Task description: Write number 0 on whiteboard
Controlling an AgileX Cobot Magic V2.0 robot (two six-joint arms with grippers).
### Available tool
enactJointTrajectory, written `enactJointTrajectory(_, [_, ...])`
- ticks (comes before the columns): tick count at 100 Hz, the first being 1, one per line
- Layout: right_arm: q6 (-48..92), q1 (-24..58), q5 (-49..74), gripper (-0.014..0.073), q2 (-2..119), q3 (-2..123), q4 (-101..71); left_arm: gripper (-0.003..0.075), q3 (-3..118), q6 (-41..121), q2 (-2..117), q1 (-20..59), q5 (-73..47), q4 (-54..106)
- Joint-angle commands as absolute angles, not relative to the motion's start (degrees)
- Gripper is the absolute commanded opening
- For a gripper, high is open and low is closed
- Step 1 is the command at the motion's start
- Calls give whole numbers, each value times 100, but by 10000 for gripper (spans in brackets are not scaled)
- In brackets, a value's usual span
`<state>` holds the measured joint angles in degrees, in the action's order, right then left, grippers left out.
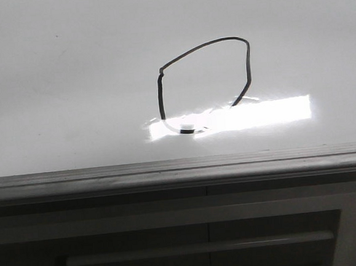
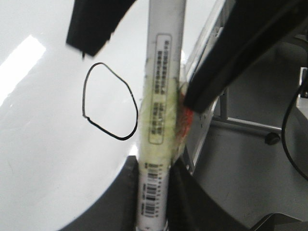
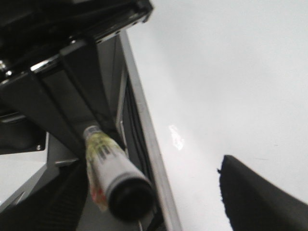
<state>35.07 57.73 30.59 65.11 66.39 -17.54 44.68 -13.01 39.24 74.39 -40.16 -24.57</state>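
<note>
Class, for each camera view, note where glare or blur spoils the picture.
Front view: a bright glare band washes out the bottom of the drawn loop on the whiteboard. Left wrist view: the marker label is soft and a glare patch sits on the board. Right wrist view: the near marker end is blurred.

left gripper [image 2: 139, 74]: your jaws are closed on the marker here, both dark fingers gripping it in the wrist cam
left fingers: one finger [image 2: 96, 24] on each side of the marker [image 2: 163, 86], both pressed right against its lower part
left fingertips: dark shapes sit around the marker's lower end
right gripper [image 3: 161, 151]: jaws wide apart on yours
right fingers: one long finger [image 3: 62, 86] has a taped marker [image 3: 113, 173] lying alongside it, the opposite finger [image 3: 260, 197] stands well apart from it, touching nothing
right wrist: tilted, so the fingers run diagonally across its cam
</note>
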Motion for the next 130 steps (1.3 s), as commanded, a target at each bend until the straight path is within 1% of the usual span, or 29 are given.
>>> enactJointTrajectory(1, [3563,5437,2595,507,6103,6780,-1808,-20,4499,-2229,3958,7468,-3483,-3042])
enactJointTrajectory(10, [3563,5000,2674,506,5786,6780,-1808,-20,4318,-3049,3958,7468,-3303,-3528])
enactJointTrajectory(19, [3553,4499,2971,505,5459,6780,-1808,-20,4104,-4293,3958,7468,-3213,-4268])
enactJointTrajectory(23, [3472,4293,3189,485,5310,6780,-1808,-20,3990,-5031,3958,7468,-3242,-4637])
enactJointTrajectory(26, [3404,4086,3350,451,5225,6780,-1808,-20,3913,-5564,3958,7468,-3296,-5030])
enactJointTrajectory(28, [3342,4004,3460,414,5171,6767,-1808,-20,3858,-5977,3958,7468,-3350,-5186])
enactJointTrajectory(31, [3234,3810,3591,330,5081,6727,-1808,-20,3785,-6533,3958,7468,-3443,-5567])
enactJointTrajectory(33, [3156,3707,3683,290,5005,6704,-1808,-20,3731,-6944,3958,7468,-3531,-5783])
enactJointTrajectory(34, [3121,3674,3709,248,4982,6670,-1808,-20,3712,-7207,3958,7468,-3590,-5848])
enactJointTrajectory(35, [3107,3641,3757,226,4932,6653,-1808,-20,3674,-7333,3958,7468,-3618,-5912])
enactJointTrajectory(36, [3093,3579,3777,181,4906,6613,-1808,-20,3657,-7572,3958,7468,-3672,-6038])
enactJointTrajectory(37, [3080,3551,3816,157,4880,6589,-1808,-20,3618,-7682,3958,7468,-3698,-6095])
enactJointTrajectory(38, [3066,3497,3828,111,4828,6538,-1808,-20,3600,-7787,3958,7468,-3719,-6203])
enactJointTrajectory(40, [3052,3424,3851,64,4746,6480,-1808,-20,3547,-8075,3958,7468,-3790,-6306])
enactJointTrajectory(41, [3052,3402,3848,18,4718,6414,-1808,-20,3531,-8243,3958,7468,-3840,-6397])
enactJointTrajectory(44, [3041,3328,3835,-72,4605,6270,-1808,-20,3455,-8517,3989,7468,-3915,-6535])
enactJointTrajectory(49, [2996,3248,3709,-62,4378,5986,-1808,-20,3400,-8824,4077,7468,-4035,-6665])
enactJointTrajectory(66, [2791,3211,3021,-59,3792,4929,-1898,-20,3386,-9060,4690,7468,-4030,-6787])
enactJointTrajectory(81, [2460,3211,2679,-59,3585,4398,-1967,-20,3397,-10080,5317,7309,-4001,-7011])
enactJointTrajectory(94, [2460,3211,2650,-59,3585,4350,-2211,-20,3545,-10178,5603,6858,-3611,-6988])
enactJointTrajectory(117, [2460,3211,2476,-59,3585,4350,-2354,-20,3754,-10178,6020,5697,-2174,-6375])
enactJointTrajectory(130, [2460,3211,2452,-59,3585,4350,-2407,-20,3754,-10166,6237,5426,-1812,-6337])
